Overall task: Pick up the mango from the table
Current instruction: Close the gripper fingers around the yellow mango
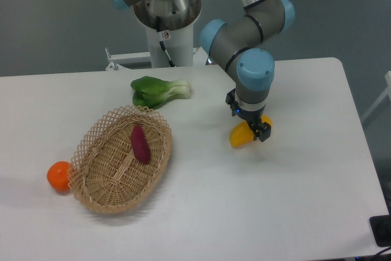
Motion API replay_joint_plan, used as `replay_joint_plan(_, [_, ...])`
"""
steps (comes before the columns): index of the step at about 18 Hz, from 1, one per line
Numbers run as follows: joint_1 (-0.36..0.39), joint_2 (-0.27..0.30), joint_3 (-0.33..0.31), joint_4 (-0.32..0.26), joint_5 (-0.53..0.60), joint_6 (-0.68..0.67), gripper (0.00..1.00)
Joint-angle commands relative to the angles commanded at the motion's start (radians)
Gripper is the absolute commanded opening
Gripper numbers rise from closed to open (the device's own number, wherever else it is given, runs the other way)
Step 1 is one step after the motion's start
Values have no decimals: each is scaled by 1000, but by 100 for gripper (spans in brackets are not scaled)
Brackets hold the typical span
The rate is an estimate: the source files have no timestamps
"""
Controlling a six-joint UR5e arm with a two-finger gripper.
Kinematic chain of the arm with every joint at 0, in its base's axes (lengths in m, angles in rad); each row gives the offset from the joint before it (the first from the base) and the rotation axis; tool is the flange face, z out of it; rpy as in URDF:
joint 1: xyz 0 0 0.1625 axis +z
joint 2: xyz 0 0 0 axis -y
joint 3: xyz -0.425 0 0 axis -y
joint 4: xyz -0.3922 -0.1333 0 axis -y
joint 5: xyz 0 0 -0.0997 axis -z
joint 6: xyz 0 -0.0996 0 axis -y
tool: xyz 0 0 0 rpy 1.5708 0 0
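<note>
Bright, even overhead light — soft shadows, sharp focus, no glare

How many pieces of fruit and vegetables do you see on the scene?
4: the mango under the gripper, the leafy green behind the basket, the purple vegetable inside it, the orange at its left.

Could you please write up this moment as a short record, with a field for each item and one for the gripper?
gripper: down at the mango, fingers on either side of it, apparently shut on it
mango: yellow, right of centre on the table
basket: wicker, left side, holding a purple vegetable
orange fruit: on the table against the basket's left rim
leafy green: behind the basket
</note>
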Motion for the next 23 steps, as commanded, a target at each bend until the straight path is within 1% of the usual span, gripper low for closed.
replay_joint_plan(3, [0,-8,-9,29,2,-3,100])
replay_joint_plan(10, [0,-18,-17,32,2,-5,100])
replay_joint_plan(14, [0,-21,-20,60,2,-6,100])
replay_joint_plan(16, [0,-22,-21,61,3,-9,100])
replay_joint_plan(17, [0,-23,-20,61,3,-17,97])
replay_joint_plan(21, [0,-20,-18,61,3,-26,69])
replay_joint_plan(22, [0,-18,-18,61,3,-28,64])
replay_joint_plan(23, [0,-17,-17,61,3,-31,62])
